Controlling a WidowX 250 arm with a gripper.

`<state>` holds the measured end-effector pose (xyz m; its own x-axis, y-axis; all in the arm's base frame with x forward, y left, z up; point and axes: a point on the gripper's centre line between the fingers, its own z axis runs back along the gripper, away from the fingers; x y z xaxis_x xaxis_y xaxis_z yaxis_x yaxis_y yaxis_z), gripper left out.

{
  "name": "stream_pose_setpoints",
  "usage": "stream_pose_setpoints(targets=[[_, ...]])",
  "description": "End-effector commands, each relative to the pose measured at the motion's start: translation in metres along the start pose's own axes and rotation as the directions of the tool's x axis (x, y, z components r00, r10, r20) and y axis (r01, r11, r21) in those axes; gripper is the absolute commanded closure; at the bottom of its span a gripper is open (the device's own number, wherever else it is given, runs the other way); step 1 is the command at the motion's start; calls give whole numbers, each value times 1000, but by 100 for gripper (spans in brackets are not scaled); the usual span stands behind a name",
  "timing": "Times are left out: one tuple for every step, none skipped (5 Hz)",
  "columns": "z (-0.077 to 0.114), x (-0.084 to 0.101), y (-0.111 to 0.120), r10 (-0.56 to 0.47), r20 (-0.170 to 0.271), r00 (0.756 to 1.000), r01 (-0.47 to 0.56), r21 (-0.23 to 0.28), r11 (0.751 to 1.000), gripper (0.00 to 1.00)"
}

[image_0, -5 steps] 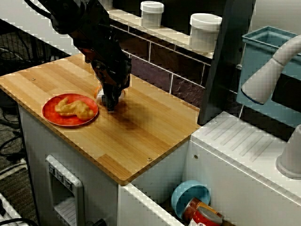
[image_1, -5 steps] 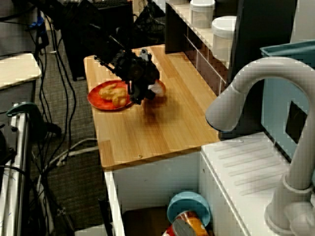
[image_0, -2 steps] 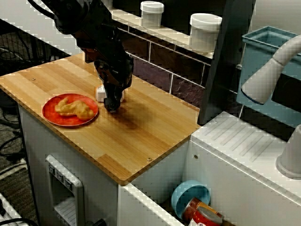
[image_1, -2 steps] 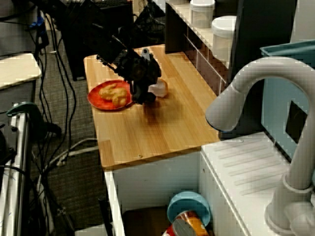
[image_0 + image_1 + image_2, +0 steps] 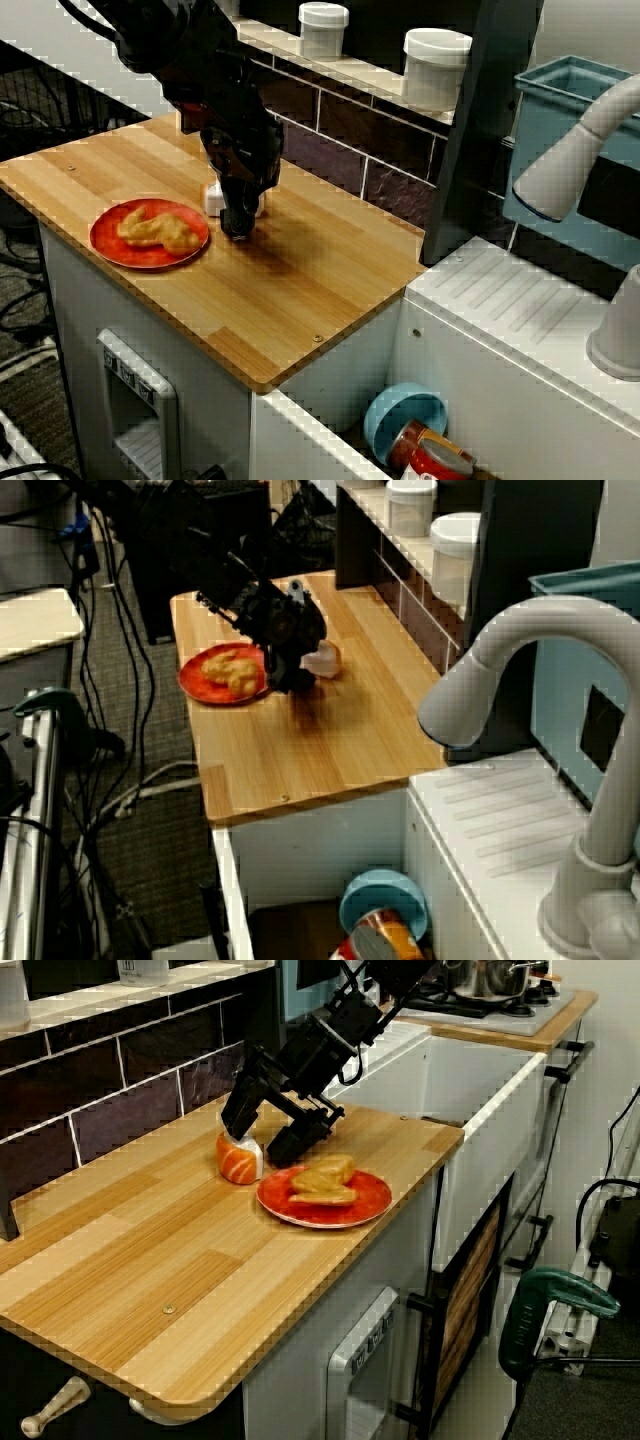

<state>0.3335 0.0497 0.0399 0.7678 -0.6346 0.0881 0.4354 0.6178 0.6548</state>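
Note:
A salmon sushi piece (image 5: 240,1158), orange with a white base, stands on the wooden counter (image 5: 150,1260) beside a red plate (image 5: 360,1203) that holds fried golden pieces (image 5: 322,1182). In the low view along the counter my gripper (image 5: 262,1138) is open. One finger rests at the top of the sushi and the other hangs over the plate's far rim. In the view from above, the black gripper (image 5: 237,225) points down between the plate (image 5: 112,248) and the sushi (image 5: 212,197). In the view from the sink side, the gripper (image 5: 285,678) partly hides the sushi (image 5: 325,660).
Two white jars (image 5: 323,28) (image 5: 435,65) stand on the tiled ledge behind the counter. A dark upright post (image 5: 470,150) bounds the counter on the right. Beyond it are a white faucet (image 5: 570,150) and a sink holding a blue bowl (image 5: 403,418) and a can (image 5: 432,455).
The sushi was tucked under the gripper a second ago. It now stands in the open on the counter beside the fingers. The gripper has barely moved since 0.4 s ago.

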Motion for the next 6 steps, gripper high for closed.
stream_pose_setpoints(targets=[[16, -2, 32, 6, 60, 998, -1, -87, 996, 0], [16, -5, 38, -16, 86, 996, 30, -164, 986, 0], [14, -5, 46, -15, 92, 996, 35, -226, 974, 0], [11, -5, 50, -7, 87, 996, 29, -261, 965, 0], [7, -3, 51, -4, 76, 997, 26, -286, 958, 0], [8, 1, 54, -13, 74, 997, 38, -340, 940, 0]])
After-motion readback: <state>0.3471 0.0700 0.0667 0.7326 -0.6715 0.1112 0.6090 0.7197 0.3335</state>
